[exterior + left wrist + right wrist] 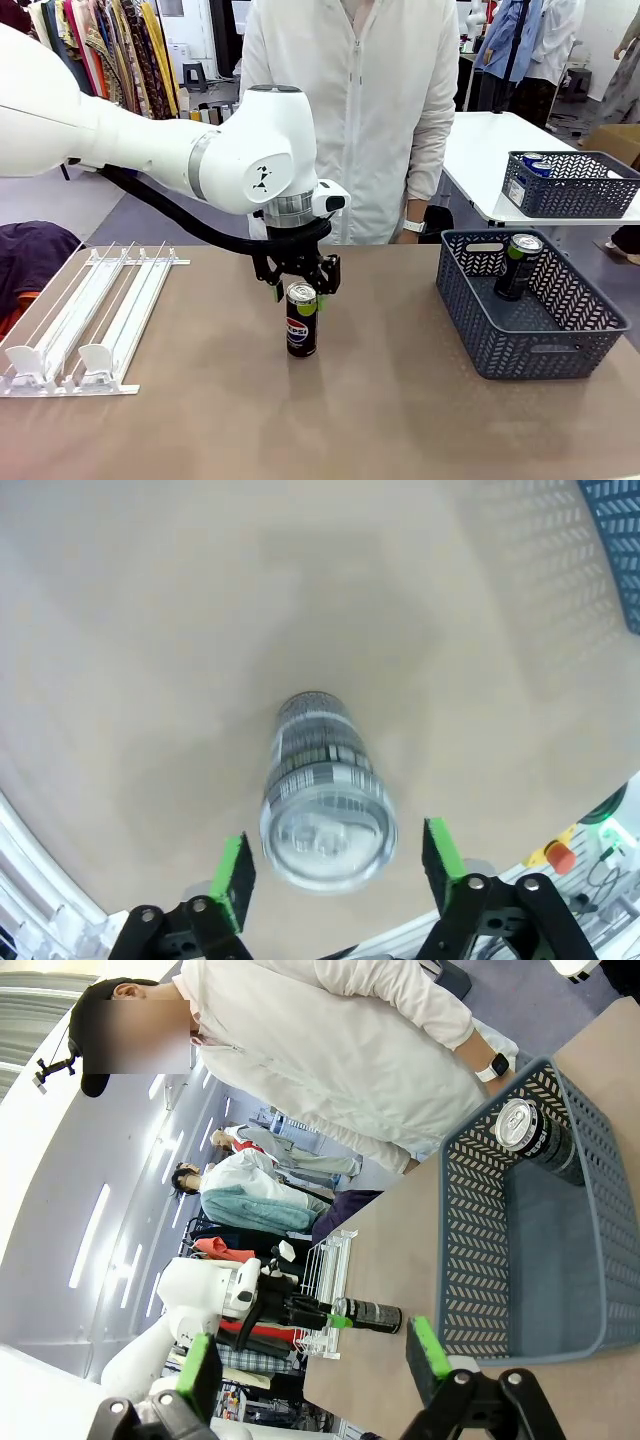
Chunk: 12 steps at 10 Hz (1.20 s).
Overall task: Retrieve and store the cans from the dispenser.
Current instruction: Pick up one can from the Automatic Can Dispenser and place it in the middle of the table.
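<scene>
The black slim Pepsi can with a silver top [301, 321] stands upright on the brown table [400, 420], near its centre. The left gripper [298, 287] sits directly above the can's top; in the left wrist view its green pads [233, 876] stand apart at 9 and 3 o'clock of the can [325, 795], clear of its wall, so the grip is released. The right gripper [312, 1358] is spread wide with nothing between its pads. A second dark can [518, 266] stands inside the dark grey lattice basket [530, 345] at 3 o'clock of the Pepsi can. The white wire sloped dispenser [85, 320] lies at 9 o'clock.
</scene>
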Available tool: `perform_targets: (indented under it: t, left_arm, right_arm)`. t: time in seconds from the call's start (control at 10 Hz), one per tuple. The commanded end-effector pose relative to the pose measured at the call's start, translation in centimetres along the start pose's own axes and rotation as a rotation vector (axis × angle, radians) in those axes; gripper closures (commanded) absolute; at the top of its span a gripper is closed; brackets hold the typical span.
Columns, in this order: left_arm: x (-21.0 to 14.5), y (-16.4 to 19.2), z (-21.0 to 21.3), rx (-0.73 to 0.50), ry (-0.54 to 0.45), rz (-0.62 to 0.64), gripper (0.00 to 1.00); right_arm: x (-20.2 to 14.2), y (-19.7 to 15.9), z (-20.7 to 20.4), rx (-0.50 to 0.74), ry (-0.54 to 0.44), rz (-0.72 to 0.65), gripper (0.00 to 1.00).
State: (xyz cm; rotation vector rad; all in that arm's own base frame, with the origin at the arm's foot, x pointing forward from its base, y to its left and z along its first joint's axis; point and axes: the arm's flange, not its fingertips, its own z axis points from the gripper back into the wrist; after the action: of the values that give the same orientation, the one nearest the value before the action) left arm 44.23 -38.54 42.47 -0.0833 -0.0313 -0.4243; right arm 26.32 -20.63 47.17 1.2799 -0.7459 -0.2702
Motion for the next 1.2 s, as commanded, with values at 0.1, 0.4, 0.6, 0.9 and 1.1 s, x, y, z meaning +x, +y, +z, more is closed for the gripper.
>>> perform_targets:
  t: [0.1,0.4,0.6,0.9,1.1]
  left_arm:
    - [0.0,0.4,0.5,-0.004,-0.007,0.011,0.0]
    - [-0.9,1.5,2.6,-0.038,-0.041,0.033,0.0]
    - [-2.7,3.4,6.4,-0.116,-0.08,0.051,0.0]
    - [-7.5,11.0,12.2,-0.391,-0.144,0.109,0.0]
    - [-12.1,19.1,15.0,-0.584,-0.263,0.195,0.0]
  right_arm:
    - [0.3,0.3,-0.2,0.025,-0.02,0.005,0.0]
    - [0.3,0.3,-0.2,0.025,-0.02,0.005,0.0]
    - [0.3,0.3,-0.2,0.025,-0.02,0.005,0.0]
    - [0.3,0.3,-0.2,0.025,-0.02,0.005,0.0]
    - [0.3,0.3,-0.2,0.025,-0.02,0.005,0.0]
